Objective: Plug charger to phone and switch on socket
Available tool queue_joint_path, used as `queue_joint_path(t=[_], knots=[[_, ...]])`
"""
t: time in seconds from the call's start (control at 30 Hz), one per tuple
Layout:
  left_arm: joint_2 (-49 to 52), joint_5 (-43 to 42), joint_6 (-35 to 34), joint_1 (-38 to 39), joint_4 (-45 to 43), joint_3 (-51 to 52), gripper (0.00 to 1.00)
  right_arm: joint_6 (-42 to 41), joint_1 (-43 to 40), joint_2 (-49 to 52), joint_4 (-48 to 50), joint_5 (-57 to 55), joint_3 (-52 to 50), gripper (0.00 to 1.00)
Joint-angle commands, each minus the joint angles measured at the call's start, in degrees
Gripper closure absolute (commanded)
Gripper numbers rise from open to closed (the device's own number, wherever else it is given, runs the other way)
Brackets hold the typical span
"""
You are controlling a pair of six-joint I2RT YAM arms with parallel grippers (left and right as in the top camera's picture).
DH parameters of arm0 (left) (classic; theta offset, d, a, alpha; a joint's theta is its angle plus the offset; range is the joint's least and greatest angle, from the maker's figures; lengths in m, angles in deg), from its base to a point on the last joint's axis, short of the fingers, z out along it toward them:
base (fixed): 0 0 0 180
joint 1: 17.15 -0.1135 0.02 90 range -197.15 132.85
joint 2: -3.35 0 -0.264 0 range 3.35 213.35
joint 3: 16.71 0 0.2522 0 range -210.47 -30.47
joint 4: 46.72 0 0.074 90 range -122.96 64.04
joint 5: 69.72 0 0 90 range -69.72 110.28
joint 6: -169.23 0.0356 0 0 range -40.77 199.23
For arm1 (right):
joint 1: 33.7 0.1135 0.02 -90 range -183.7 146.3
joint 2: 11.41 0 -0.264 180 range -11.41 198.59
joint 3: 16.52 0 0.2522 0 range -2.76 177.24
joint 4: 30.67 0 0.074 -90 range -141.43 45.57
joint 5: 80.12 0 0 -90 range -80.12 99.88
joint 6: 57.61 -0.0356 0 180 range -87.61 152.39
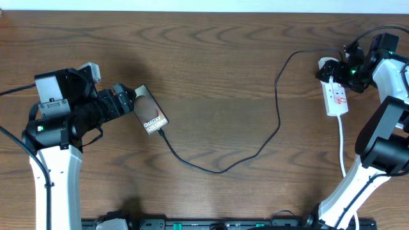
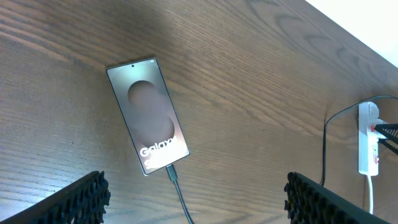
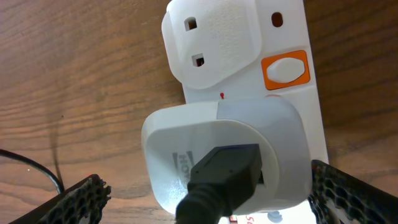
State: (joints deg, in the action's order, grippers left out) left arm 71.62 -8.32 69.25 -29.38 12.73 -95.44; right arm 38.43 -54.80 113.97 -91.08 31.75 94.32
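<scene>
Black USB plug (image 3: 224, 177) in white adapter (image 3: 186, 149) sits right under right gripper (image 3: 221, 205), jaws spread, empty. Orange switch (image 3: 285, 70) lies just ahead along power strip (image 1: 337, 96) long axis; right arm nearest. Charger cable (image 1: 255, 150) tip meets phone (image 2: 149, 115) bottom edge, looks seated. Left gripper (image 2: 199, 202) spread, empty, phone ahead of it, well apart from strip.

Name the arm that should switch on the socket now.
Right. The right gripper hovers open over the socket, with the orange switch in its wrist view. The left gripper is open beside the phone, far across the table, where the charger already looks plugged in.
</scene>
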Motion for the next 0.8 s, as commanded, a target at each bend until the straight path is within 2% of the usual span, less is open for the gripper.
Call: queue_joint_path(t=[0.0,0.77], knots=[[0.26,-0.70,1.40,-0.17,0.15,-0.07,0.10,-1.75,0.92,1.01,-1.79,5.95,-0.76,0.01],[0.26,-0.31,2.05,-0.17,0.39,0.00,0.10,-2.64,1.90,1.01,-3.06,8.70,-0.96,0.01]])
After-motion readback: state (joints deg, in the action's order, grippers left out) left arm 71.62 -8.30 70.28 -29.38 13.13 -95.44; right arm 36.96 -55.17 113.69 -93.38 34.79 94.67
